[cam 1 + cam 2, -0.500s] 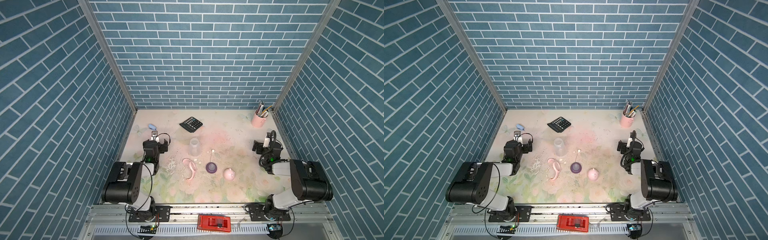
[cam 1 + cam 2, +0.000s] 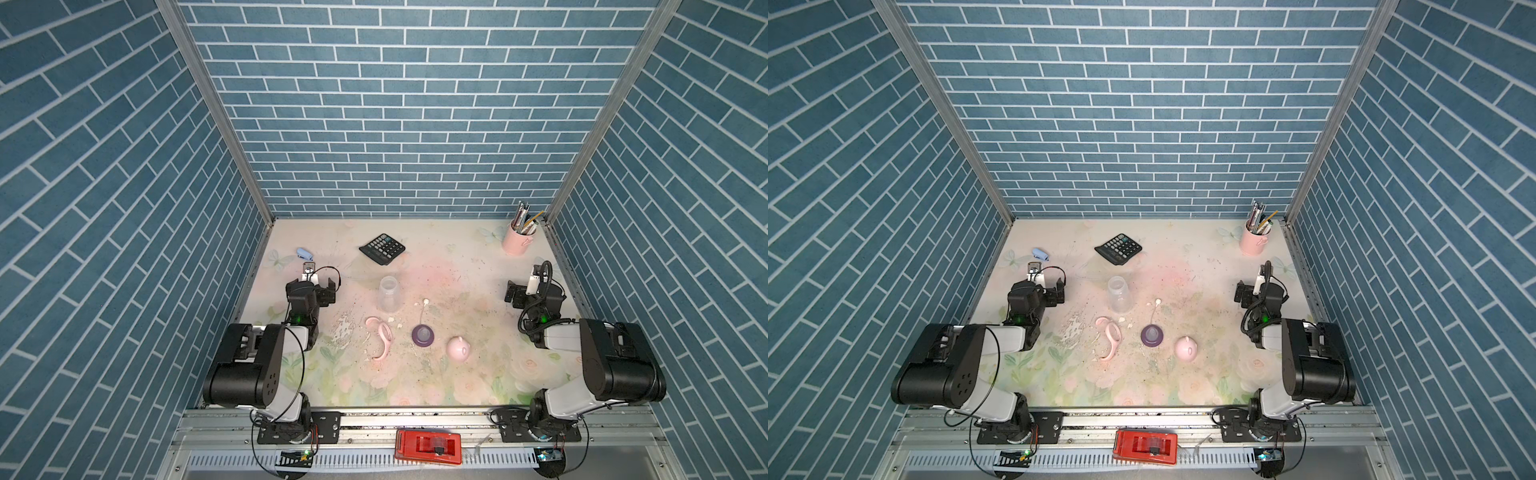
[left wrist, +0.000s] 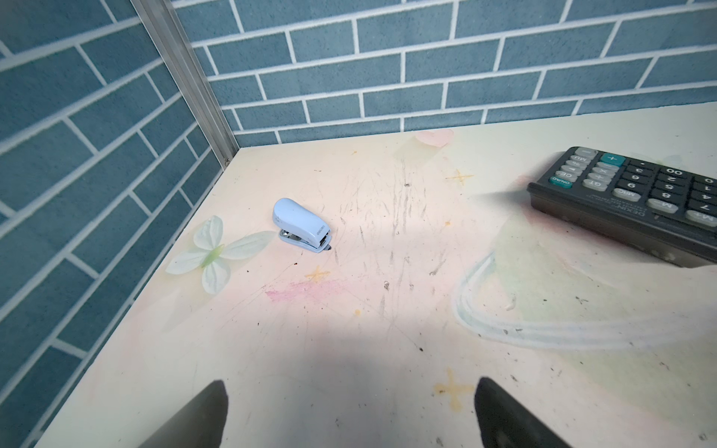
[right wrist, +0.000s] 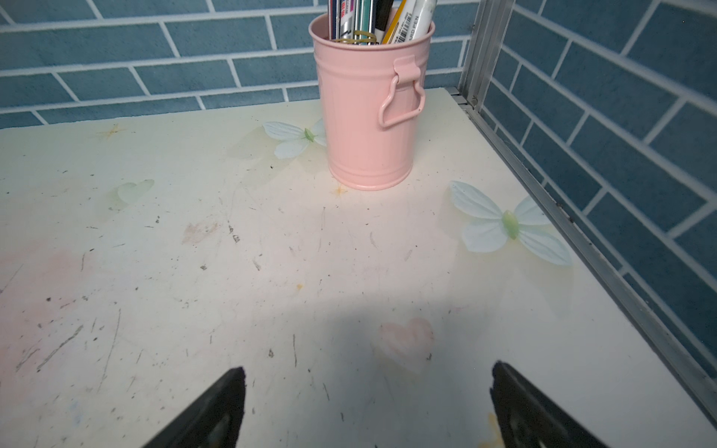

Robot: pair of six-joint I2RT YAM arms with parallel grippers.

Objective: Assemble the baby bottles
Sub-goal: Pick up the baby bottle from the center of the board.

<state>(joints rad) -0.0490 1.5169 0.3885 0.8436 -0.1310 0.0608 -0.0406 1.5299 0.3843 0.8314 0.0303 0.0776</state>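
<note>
Item one, the bottle [image 2: 388, 294]: a clear body, upright and open-mouthed, alone near the middle of the table [image 2: 457, 266], with nothing fitted to it; it shows in both top views. Item two, the pink handle ring [image 2: 381, 337]: flat on the table just in front of the bottle, toward me, apart from it. Item three, the purple collar [image 2: 423, 334]: in front of the bottle and to its right, beside the ring without touching it. Its thin straw [image 2: 424, 309] reaches back to end level with the bottle's base; I cannot tell whether it stands or lies. Item four, the pink cap [image 2: 458, 348]: farther right of the bottle than the collar, resting on its own. Item five, the left gripper [image 3: 351, 388]: well to the bottle's left, claw spread wide over bare table and holding nothing. Item six, the right gripper [image 4: 368, 370]: well to the bottle's right, claw likewise spread and empty. Item seven, the black calculator [image 2: 382, 248]: behind the bottle, near it, lying at an angle. Item eight, a small blue stapler [image 3: 300, 225]: behind the bottle and far to its left. Item nine, a pink pen cup [image 4: 368, 108]: behind the bottle and far to its right, upright and full of pens.
</note>
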